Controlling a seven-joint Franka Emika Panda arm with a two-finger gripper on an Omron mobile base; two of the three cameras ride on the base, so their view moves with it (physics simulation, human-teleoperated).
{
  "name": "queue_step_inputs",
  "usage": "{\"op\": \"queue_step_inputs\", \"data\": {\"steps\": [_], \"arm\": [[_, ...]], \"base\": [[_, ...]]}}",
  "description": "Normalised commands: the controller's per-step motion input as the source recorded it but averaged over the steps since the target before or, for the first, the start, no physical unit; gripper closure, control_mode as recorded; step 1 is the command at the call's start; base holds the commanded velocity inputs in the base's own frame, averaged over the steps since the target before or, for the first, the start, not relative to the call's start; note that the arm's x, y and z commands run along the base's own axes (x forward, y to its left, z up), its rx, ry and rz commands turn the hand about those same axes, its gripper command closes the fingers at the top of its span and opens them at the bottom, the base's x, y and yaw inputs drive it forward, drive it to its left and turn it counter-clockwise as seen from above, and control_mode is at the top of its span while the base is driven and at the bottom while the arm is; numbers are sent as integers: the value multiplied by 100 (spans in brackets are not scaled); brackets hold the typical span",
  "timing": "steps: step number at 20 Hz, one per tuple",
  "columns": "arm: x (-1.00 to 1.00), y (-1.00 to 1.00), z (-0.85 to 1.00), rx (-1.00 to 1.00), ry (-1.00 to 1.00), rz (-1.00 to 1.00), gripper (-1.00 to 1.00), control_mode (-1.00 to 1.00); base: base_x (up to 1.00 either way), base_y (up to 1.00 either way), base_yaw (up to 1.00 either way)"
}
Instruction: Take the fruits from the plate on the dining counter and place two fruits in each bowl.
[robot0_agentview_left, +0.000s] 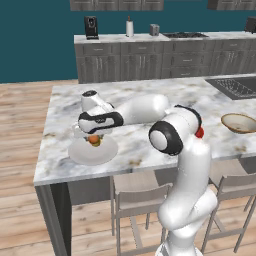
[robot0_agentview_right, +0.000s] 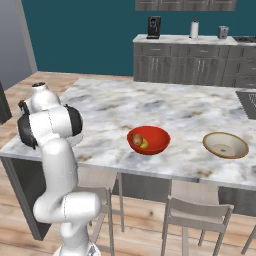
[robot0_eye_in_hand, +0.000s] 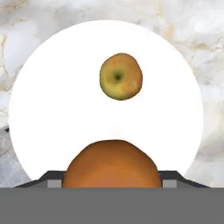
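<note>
Gripper (robot0_eye_in_hand: 112, 186) was clamped on the orange (robot0_eye_in_hand: 112, 164) over the plate (robot0_eye_in_hand: 52, 109). Green apple (robot0_eye_in_hand: 120, 76) sat on the plate; red bowl (robot0_agentview_right: 155, 145) held two fruits.

An orange (robot0_eye_in_hand: 111, 164) is held in the gripper just above a yellow-green apple's white plate (robot0_eye_in_hand: 48, 109) on the marble counter (robot0_agentview_left: 150, 95). A red bowl (robot0_agentview_right: 148, 139) is holding two fruits; the tan bowl (robot0_agentview_right: 225, 145) is sitting beside it.

Three views of one dining counter (robot0_agentview_left: 150, 95)

We see it from behind-left and behind-right; our hand camera looks straight down, close over the plate (robot0_eye_in_hand: 52, 109).
</note>
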Motion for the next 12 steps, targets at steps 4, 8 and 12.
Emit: {"op": "queue_step_inputs", "data": {"steps": [4, 8, 12], "arm": [[-87, -96, 98, 0, 0, 7, 100, -100], [-12, -93, 100, 0, 5, 2, 100, -100], [-6, -89, 93, 0, 11, 2, 100, -100]], "base": [[0, 0, 0], [0, 0, 0], [0, 0, 0]]}}
